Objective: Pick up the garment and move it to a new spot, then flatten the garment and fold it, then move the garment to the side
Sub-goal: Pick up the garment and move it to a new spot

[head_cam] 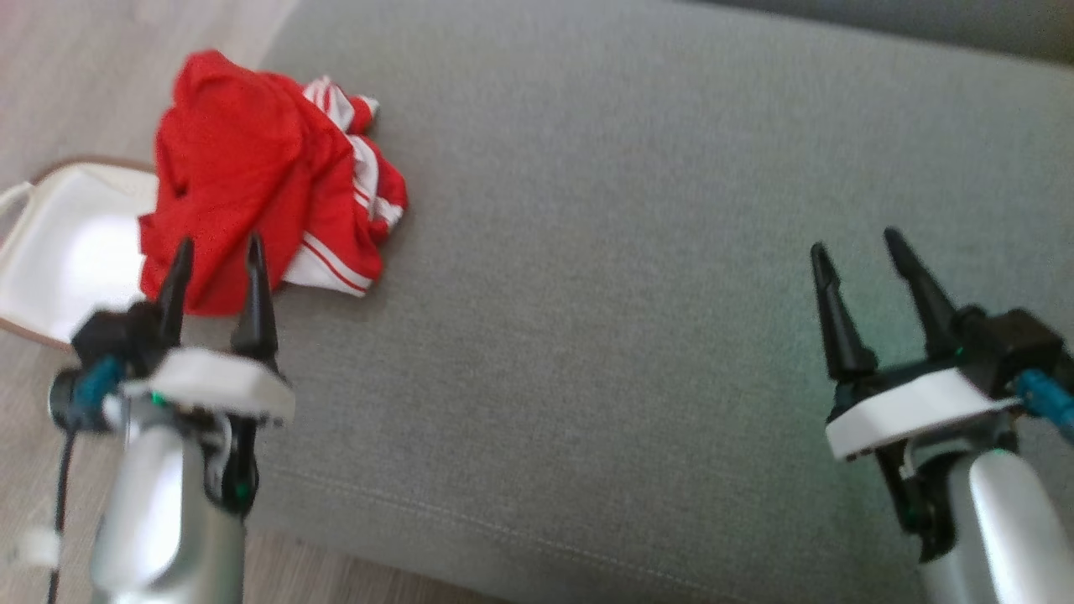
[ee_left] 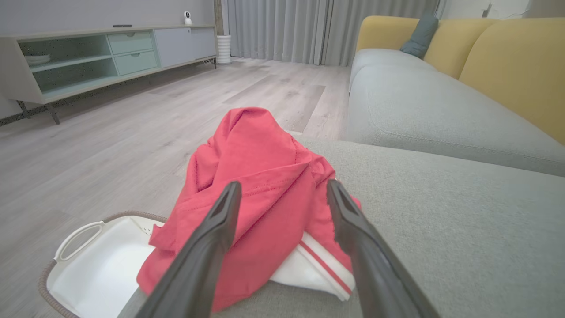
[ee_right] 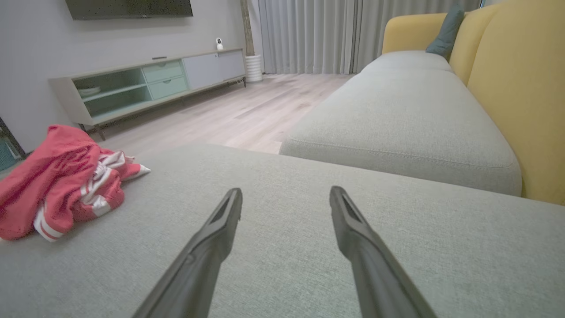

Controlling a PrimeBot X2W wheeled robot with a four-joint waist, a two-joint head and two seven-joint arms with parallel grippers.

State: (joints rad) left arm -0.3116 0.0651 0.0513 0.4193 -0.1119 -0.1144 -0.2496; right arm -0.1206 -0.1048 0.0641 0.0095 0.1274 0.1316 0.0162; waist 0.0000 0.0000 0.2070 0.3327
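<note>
A red garment [head_cam: 252,176] with white striped trim lies crumpled at the left edge of the grey cushion [head_cam: 629,252], partly hanging over that edge. My left gripper [head_cam: 218,252] is open just in front of it, fingertips at its near hem with nothing between them. From the left wrist, the garment [ee_left: 256,185] fills the space beyond the open gripper [ee_left: 282,190]. My right gripper [head_cam: 856,247] is open over bare cushion at the right. In the right wrist view the gripper [ee_right: 286,196] points across the cushion, and the garment [ee_right: 62,181] lies far left.
A white basket [head_cam: 67,243] with a brown rim stands on the wood floor just left of the cushion, under the garment's overhang; it shows as the basket [ee_left: 92,265] in the left wrist view. A yellow sofa back [ee_right: 516,88] and a low cabinet [ee_right: 145,84] lie beyond.
</note>
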